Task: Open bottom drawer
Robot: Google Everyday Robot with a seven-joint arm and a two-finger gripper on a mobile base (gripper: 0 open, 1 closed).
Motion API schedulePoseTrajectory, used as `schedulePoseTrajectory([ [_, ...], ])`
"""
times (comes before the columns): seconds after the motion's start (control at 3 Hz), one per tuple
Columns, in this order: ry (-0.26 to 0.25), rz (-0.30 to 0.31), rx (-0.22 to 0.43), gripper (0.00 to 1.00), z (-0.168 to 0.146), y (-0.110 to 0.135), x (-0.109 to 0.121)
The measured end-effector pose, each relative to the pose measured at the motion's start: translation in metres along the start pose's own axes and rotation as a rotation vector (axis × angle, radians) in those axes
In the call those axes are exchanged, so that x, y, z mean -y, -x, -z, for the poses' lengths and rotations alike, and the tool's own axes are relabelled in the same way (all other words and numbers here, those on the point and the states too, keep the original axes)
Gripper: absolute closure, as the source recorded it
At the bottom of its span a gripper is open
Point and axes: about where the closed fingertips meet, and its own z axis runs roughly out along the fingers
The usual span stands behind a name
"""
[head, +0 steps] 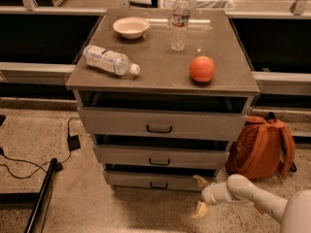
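Observation:
The grey cabinet has three drawers. The bottom drawer is the lowest and narrowest front, with a small dark bar handle at its centre. It shows a dark gap above its front edge. My gripper hangs at the end of the white arm at the lower right, just off the drawer's right end and right of the handle. One yellowish fingertip lies near the drawer's right corner, the other is lower, over the floor. The fingers are spread apart and hold nothing.
On the cabinet top are a white bowl, a standing water bottle, a bottle lying on its side and an orange. An orange backpack stands right of the cabinet. Cables and a dark pole lie left.

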Motion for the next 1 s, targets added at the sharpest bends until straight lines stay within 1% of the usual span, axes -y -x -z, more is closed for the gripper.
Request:
schedulePoseTrajectory([
  [0.33, 0.007, -0.006, 0.006, 0.0, -0.003, -0.011, 0.016],
  [0.67, 0.0, -0.016, 0.012, 0.0, -0.008, -0.016, 0.031],
  [1.0, 0.006, -0.033, -0.015, 0.09, -0.019, -0.025, 0.035],
])
